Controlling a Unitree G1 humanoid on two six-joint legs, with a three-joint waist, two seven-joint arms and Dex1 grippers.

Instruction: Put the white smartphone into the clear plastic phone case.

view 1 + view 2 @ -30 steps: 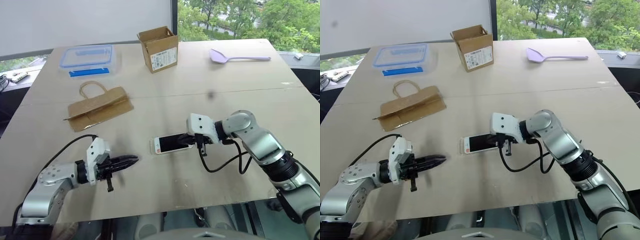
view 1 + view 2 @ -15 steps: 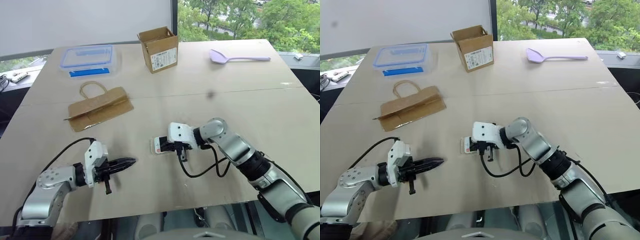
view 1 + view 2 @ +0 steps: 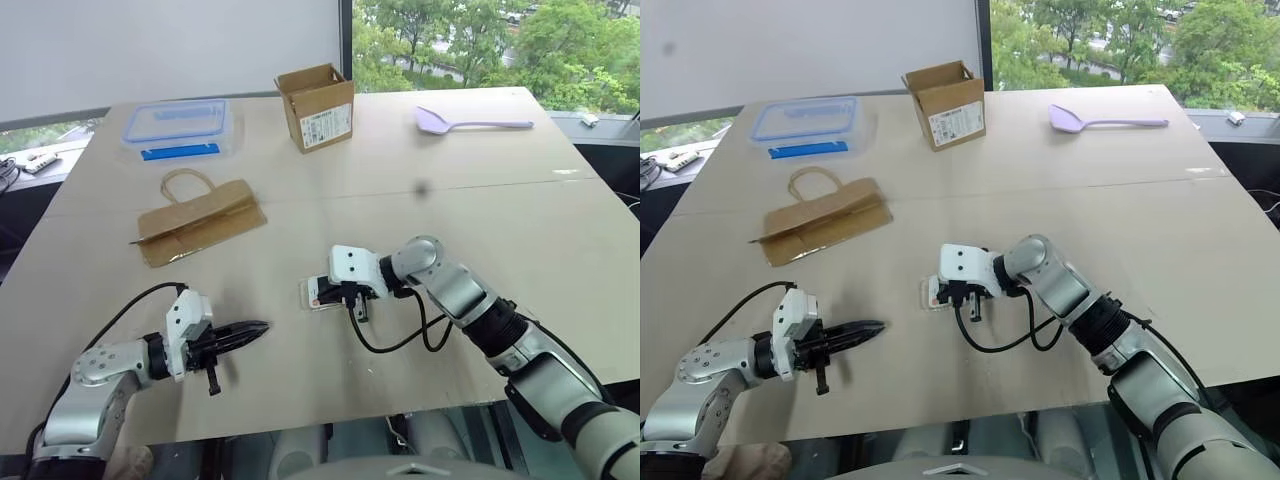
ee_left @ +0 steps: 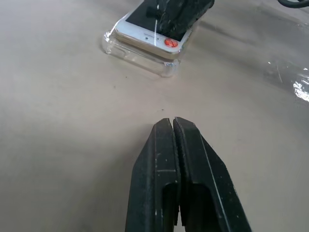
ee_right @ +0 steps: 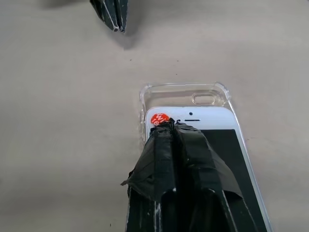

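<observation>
The left gripper (image 3: pixel 262 327) is hovering low over the near bench (image 3: pixel 300 390), its fingers (image 4: pixel 186 159) pressed together and holding nothing, well apart from the white smartphone (image 5: pixel 212 130). The right gripper (image 5: pixel 169 124), fingers likewise shut and empty, is pressing its tips on the phone's top end beside a small red sticker (image 5: pixel 158 119), whose writing is illegible. The phone is lying on the clear plastic phone case (image 5: pixel 186 94), whose end is projecting beyond it. Farther back, a cardboard box (image 3: pixel 318 102) is showing an unreadable label.
</observation>
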